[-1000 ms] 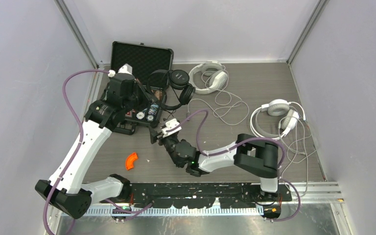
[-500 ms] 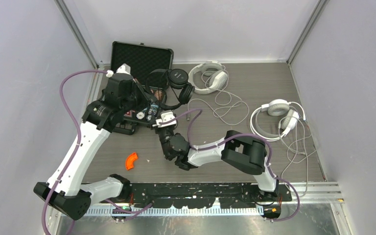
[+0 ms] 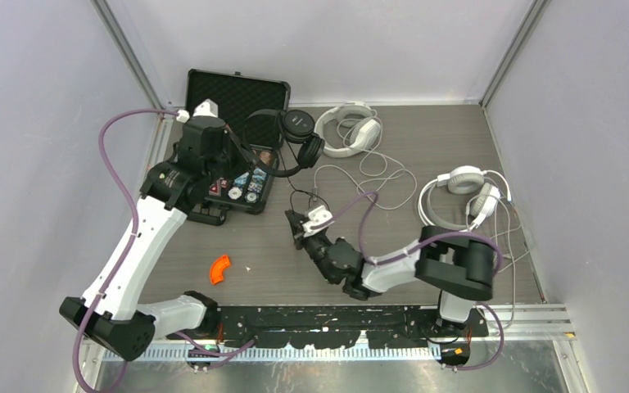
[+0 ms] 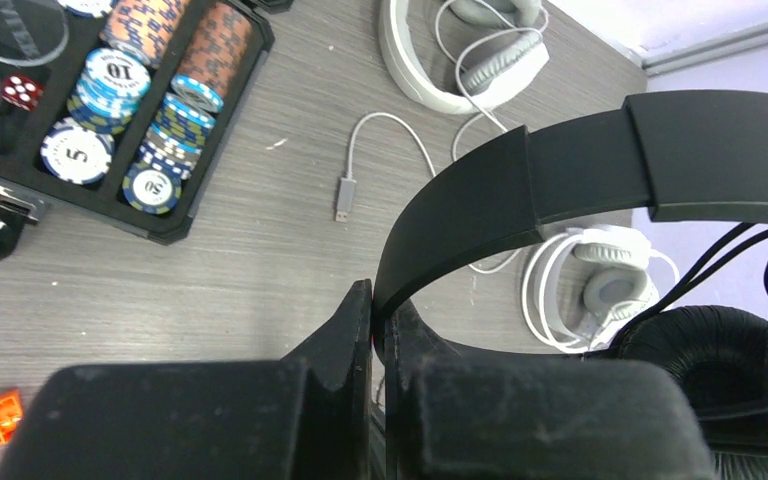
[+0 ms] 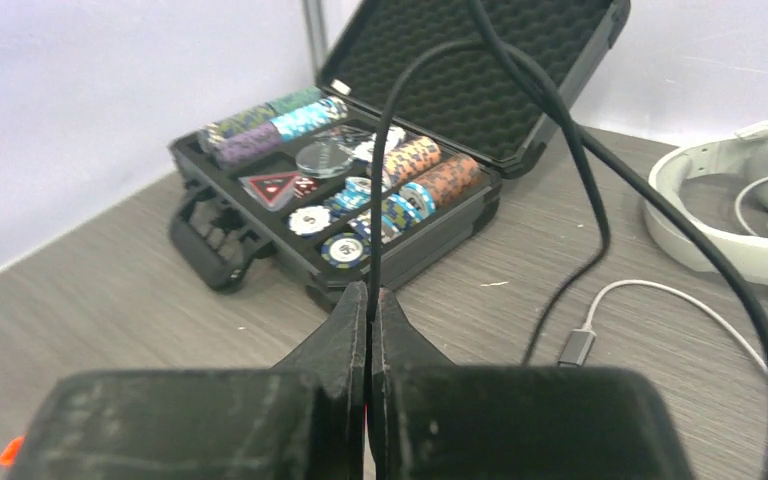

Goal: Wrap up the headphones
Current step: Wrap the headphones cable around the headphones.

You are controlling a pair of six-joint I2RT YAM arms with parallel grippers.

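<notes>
The black headphones (image 3: 291, 135) hang above the open case, and my left gripper (image 3: 242, 151) is shut on their headband (image 4: 560, 170). One black ear pad (image 4: 720, 360) fills the lower right of the left wrist view. Their thin black cord (image 5: 400, 120) loops down to my right gripper (image 3: 295, 223), which is shut on it well above the table. One white pair of headphones (image 3: 348, 131) lies at the back centre. A second white pair (image 3: 467, 196) lies to the right, with pale cords spread between them.
An open black case (image 3: 237, 98) with poker chips (image 5: 400, 190) stands at the back left. A pale cord's USB plug (image 5: 577, 347) lies by the right gripper. An orange curved piece (image 3: 220, 268) lies front left. Walls enclose the table on three sides.
My right gripper has closed on the black cord and moved right, away from the case. The left arm has shifted the black headphones slightly toward the back.
</notes>
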